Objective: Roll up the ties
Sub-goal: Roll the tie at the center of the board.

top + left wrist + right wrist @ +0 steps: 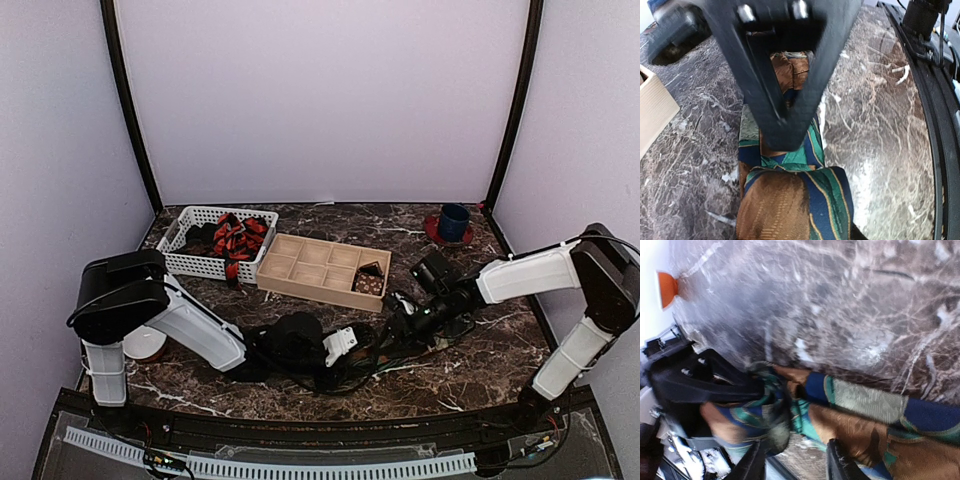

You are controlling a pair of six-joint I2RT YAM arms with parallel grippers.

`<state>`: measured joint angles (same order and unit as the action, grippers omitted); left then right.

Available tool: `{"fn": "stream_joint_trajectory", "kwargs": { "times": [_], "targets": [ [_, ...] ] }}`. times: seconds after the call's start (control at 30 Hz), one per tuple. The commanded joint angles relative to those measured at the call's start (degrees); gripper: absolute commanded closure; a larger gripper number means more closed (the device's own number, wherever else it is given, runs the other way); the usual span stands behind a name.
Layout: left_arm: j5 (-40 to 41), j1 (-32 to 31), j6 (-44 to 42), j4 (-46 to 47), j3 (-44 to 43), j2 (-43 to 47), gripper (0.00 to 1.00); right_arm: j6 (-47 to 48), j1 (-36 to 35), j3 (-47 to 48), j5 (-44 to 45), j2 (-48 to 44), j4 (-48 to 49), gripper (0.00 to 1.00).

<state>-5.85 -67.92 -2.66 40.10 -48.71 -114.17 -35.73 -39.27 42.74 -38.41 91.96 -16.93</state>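
The worktop (480, 365) is dark marble. A brown-orange tie (790, 200) with green patches lies on it, low in the middle of the top view, near 6 o'clock.

In the left wrist view the tie runs from 12 o'clock down to 6 o'clock. The left gripper (785, 137) sits right on top of it. It looks clenched, with its tips pinching the cloth.

In the right wrist view the tie runs from 9 o'clock across to 3 o'clock. The right gripper (796, 447) is released, with its fingers spread wide. The tie lies just past the tips, toward 12 o'clock.

I think the left side is nearer, because it has the tie. To help roll, the right gripper would go left to the bunched end.
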Motion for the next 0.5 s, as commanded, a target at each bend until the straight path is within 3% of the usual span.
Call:
{"fn": "stream_joint_trajectory", "kwargs": {
  "times": [0.0,0.17,0.47],
  "targets": [
    [2.36,0.18,-5.5,-13.61,0.73,1.02,0.62,-3.23,-0.07,1.68,-5.81,-2.2,4.06,0.51],
    [2.29,-0.43,-5.5,-17.6,-2.3,0.0,0.61,-2.69,-3.18,5.09,-8.08,1.22,4.09,0.47],
    [1.67,-0.46,-2.21,-17.63,-2.14,-0.02,0.61,0.01,-3.93,4.61,-5.85,2.9,0.52,0.49]
  ]
}}
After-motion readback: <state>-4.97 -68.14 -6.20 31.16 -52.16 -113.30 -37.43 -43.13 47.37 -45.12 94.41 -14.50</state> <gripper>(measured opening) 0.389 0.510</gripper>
